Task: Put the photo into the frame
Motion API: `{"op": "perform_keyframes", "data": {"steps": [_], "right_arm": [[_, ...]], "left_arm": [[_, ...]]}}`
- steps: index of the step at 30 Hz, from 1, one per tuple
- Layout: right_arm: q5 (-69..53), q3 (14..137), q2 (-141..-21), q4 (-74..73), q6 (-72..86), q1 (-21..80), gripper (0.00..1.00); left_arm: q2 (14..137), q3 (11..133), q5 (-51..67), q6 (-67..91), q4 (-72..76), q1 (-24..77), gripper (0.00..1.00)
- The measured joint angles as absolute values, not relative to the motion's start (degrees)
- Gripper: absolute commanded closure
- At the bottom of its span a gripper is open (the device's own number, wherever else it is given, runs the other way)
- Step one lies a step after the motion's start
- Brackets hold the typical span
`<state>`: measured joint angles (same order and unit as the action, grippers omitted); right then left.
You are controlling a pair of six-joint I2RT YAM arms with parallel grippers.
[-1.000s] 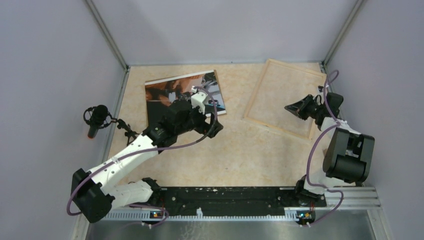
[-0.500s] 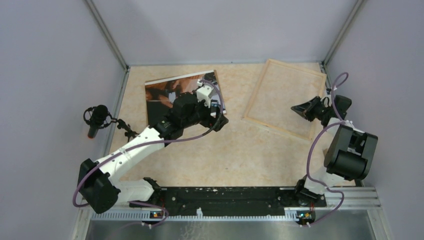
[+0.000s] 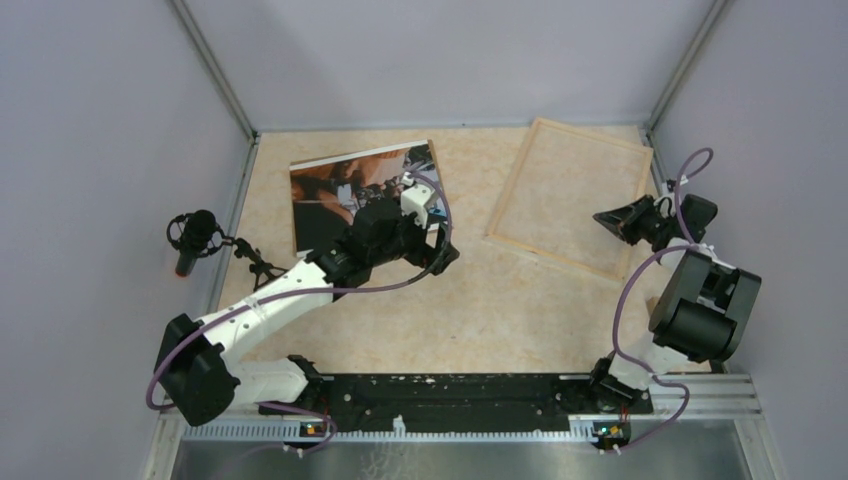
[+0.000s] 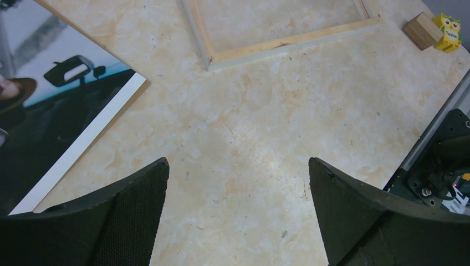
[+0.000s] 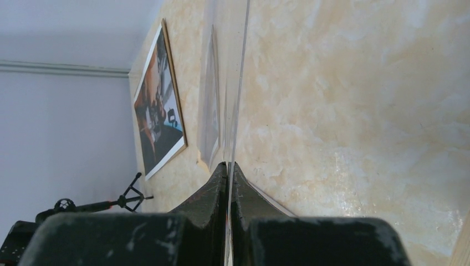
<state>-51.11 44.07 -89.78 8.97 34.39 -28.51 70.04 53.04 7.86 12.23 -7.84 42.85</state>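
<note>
Since a second ago the left arm has shifted a little to the right beside the photo's [image 3: 330,190] near right corner. The right arm has drawn back toward its own side, so its tip now sits nearer the right strip of the frame [image 3: 550,257]. The left end effector [image 4: 238,164] hangs with its fingers spread wide over bare tabletop [image 3: 480,310], holding and touching nothing. The photo's white-bordered corner lies just off its left finger, and the frame's nearest corner lies ahead of its fingertips, well apart from them. The right end effector [image 5: 228,164] is closed, its two fingers pressed together on the edge of a thin clear sheet [image 5: 210,94]. The sheet runs straight ahead from the fingertips, seen edge-on, over the frame. The photo lies flat and picture side up, well ahead of the right fingertips across the tabletop. Its long axis runs left to right in the overhead view and is slightly skewed, with the right end a little farther from the arm bases. The frame lies flat beside it, apart from it. Its long axis runs away from the arm bases and leans to the right at the far end. A small wooden block [image 4: 422,30] with a yellow owl figure [image 4: 448,30] sits on the tabletop beyond the frame, ahead-right of the left end effector.
</note>
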Motion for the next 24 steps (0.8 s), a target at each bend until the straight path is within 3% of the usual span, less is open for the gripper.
{"op": "perform_keyframes", "data": {"steps": [24], "right_arm": [[-54.46,45.12,-93.17,6.81,31.64,-31.05,1.00]], "left_arm": [[70.04,53.01,7.62,12.05,-7.20,44.29,0.02]]}}
